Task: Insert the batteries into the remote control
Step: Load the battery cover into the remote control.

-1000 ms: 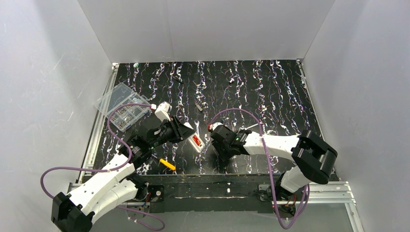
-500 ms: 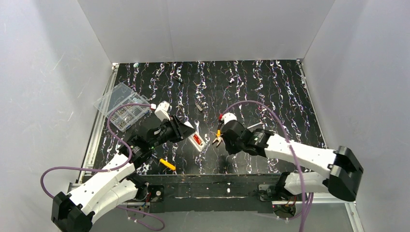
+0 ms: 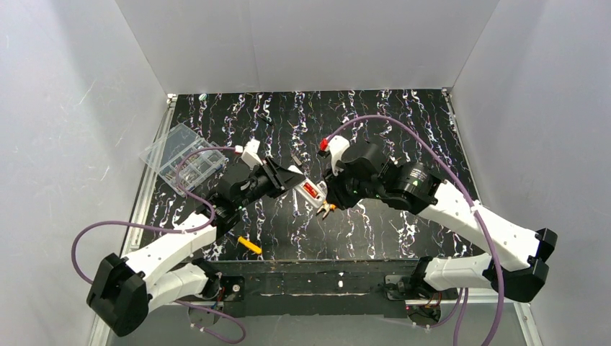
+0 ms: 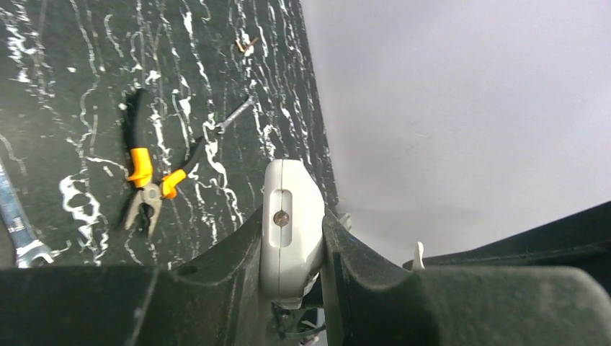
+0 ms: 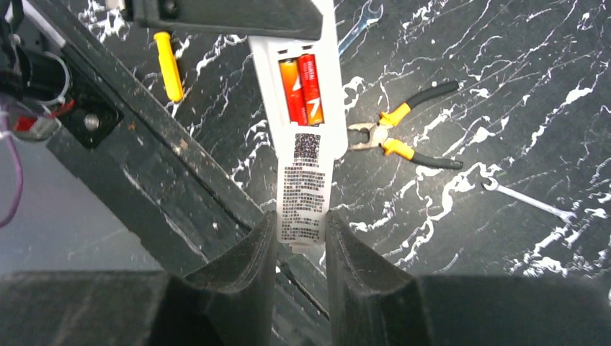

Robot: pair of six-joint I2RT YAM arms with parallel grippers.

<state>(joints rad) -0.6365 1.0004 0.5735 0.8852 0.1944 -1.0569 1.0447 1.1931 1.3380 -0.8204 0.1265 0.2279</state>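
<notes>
Your left claw [image 4: 292, 214] pinches the remote control [image 5: 306, 155] and your right claw its battery cover; twist the remote and the batteries [image 5: 302, 90] could spill.

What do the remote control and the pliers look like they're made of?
The remote control looks like matte white plastic, smooth with a printed label on its cover. The pliers have grey metal jaws; their yellow-and-black handle sleeves are probably rubber or plastic.

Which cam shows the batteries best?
Right wrist: both batteries lie side by side in the remote control recess. Top external shows only a small red patch; left wrist shows just the remote's end, no batteries.
</notes>
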